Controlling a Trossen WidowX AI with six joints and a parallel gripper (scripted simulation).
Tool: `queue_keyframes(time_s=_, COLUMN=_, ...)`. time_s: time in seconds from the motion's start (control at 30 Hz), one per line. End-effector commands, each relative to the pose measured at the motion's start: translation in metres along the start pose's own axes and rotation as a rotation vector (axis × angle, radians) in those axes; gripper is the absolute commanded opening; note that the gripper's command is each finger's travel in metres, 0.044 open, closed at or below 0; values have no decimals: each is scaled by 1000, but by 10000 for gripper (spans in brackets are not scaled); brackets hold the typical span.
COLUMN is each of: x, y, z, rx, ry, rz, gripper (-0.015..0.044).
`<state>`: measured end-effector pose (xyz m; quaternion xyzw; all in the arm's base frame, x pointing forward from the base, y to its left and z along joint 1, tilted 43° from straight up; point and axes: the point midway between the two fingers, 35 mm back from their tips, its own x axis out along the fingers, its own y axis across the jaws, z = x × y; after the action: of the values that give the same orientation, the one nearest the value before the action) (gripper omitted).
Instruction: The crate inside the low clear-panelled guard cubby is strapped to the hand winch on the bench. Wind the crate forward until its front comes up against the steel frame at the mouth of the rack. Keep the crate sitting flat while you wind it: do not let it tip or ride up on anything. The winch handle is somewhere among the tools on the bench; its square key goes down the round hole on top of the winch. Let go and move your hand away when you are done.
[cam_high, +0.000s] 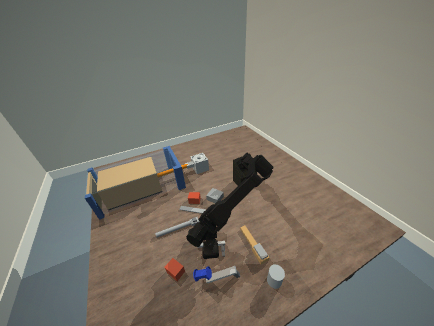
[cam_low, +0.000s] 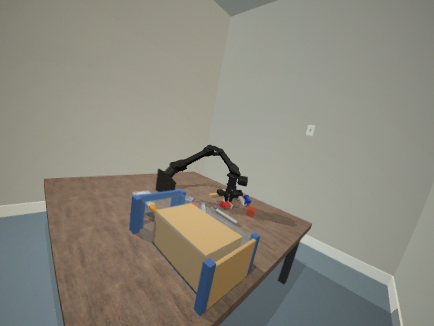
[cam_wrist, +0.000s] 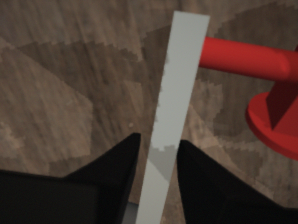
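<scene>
Okay, we have the black parallel-jaw gripper (cam_high: 210, 250) (cam_low: 229, 197) (cam_wrist: 158, 143) well apart from the pale grey box-shaped winch (cam_high: 199, 164), jaws partly closed around a flat light-grey bar (cam_wrist: 177, 85) with a red flanged piece beside it. We can't tell if it's clamped. Tan box-shaped crate (cam_high: 130, 175) (cam_low: 197, 225) sits flat, beyond the blue frame (cam_high: 181, 176) (cam_low: 135, 215) from the winch, joined to it by an orange strap (cam_high: 172, 171) (cam_low: 152, 206).
</scene>
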<state>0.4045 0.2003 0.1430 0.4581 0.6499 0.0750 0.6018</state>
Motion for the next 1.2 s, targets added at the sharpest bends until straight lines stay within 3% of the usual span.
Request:
queue_keyframes(time_s=0.0, x=0, y=0, z=0, rx=-1, ry=0, rz=0, gripper=80)
queue_keyframes(time_s=0.3, x=0, y=0, z=0, rx=-1, ry=0, rz=0, gripper=0)
queue_keyframes(time_s=0.43, x=-3, y=1, z=1, rx=-1, ry=0, rz=0, gripper=0)
queue_keyframes(time_s=0.57, x=-39, y=3, z=7, rx=-2, ry=-4, rz=-9, gripper=0)
queue_keyframes(time_s=0.8, x=-147, y=0, z=3, rx=2, ry=-3, rz=-15, gripper=0)
queue_keyframes(time_s=1.17, x=-155, y=-16, z=14, rx=-28, ry=-23, rz=-21, gripper=0)
